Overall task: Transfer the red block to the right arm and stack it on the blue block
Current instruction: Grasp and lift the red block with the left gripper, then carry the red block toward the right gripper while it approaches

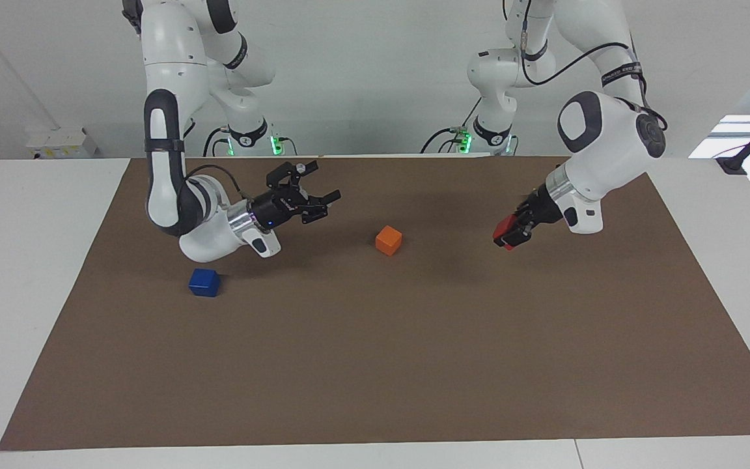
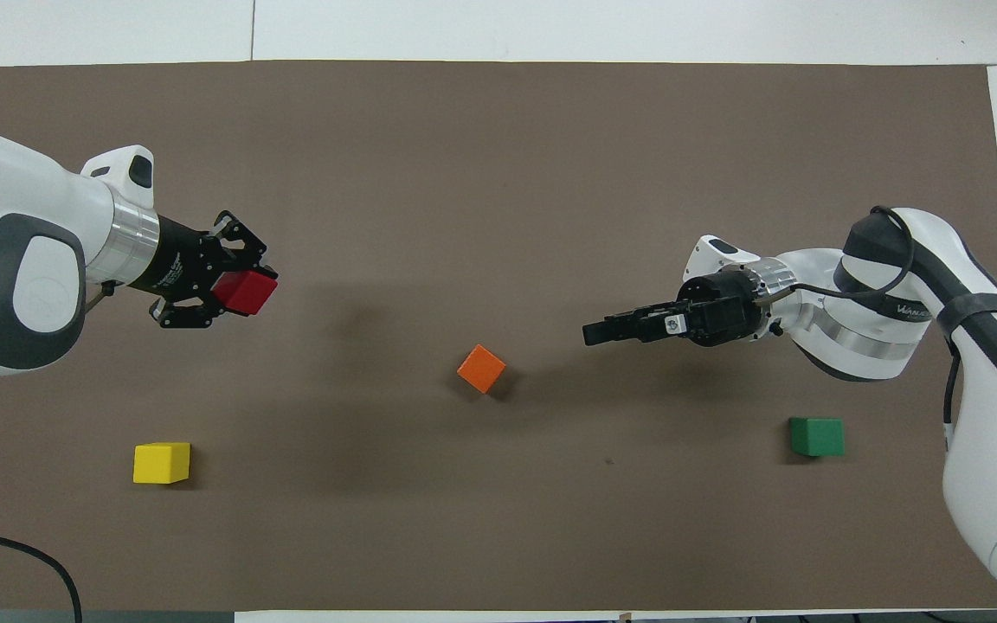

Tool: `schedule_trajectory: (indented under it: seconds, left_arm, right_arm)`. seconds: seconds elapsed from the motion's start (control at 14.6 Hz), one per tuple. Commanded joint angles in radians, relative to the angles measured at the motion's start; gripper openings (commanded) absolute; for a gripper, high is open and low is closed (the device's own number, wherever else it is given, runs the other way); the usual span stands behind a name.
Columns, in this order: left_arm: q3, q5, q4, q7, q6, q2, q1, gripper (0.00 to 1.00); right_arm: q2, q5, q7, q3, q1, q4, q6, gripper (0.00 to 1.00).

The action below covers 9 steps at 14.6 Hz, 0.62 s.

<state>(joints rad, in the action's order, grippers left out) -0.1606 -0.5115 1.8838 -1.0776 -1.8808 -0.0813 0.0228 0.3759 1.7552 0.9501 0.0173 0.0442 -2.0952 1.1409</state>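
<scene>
Your left gripper point(image 1: 510, 236) is clamped on the red block point(image 1: 504, 230), held up in the air over the mat point(image 1: 375, 365) toward the left arm's end of the bench. The wrist is turned mostly downward, so the cube points down toward the mat.

Your right gripper point(image 1: 323, 203) hangs over the mat toward the right arm's end, turned level, its fingers spread and empty, aimed back at the left one. The two tools are well apart, and the orange block point(image 1: 388, 240) sits on the mat roughly under the gap between them.

That gap is what the handover turns on: the red block lies straight out along the right gripper's pointing axis, so you would likely close it along the bench's length until the cube's free end sits between the open fingers.

The blue block point(image 1: 204, 283) rests on the mat at the right arm's end, below that arm's wrist in the facing view and hidden in the overhead view. Yellow block point(image 2: 161, 462) and green block point(image 2: 817, 436) lie near the robots' edge.
</scene>
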Motion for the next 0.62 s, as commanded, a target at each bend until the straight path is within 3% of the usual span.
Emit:
schedule_trajectory:
  seconds: [0.0,0.34,0.55]
  left_arm:
    - [-0.031,-0.115,-0.005,-0.19,0.014,0.043,0.008,0.0]
    - [-0.063,-0.297,-0.006,-0.41,0.0,0.063,0.026,0.0]
    - [-0.069,-0.395,0.026,-0.52,-0.153,0.069,0.077,0.0]
  right_arm:
    - [-0.025,0.067,0.056,0.001,0.052,-0.058,0.016,1.0]
    - [-0.035,0.075,0.058,0.003,0.056,-0.088,0.0,1.0]
    - [-0.025,0.107,0.053,0.003,0.077,-0.103,-0.01,1.0]
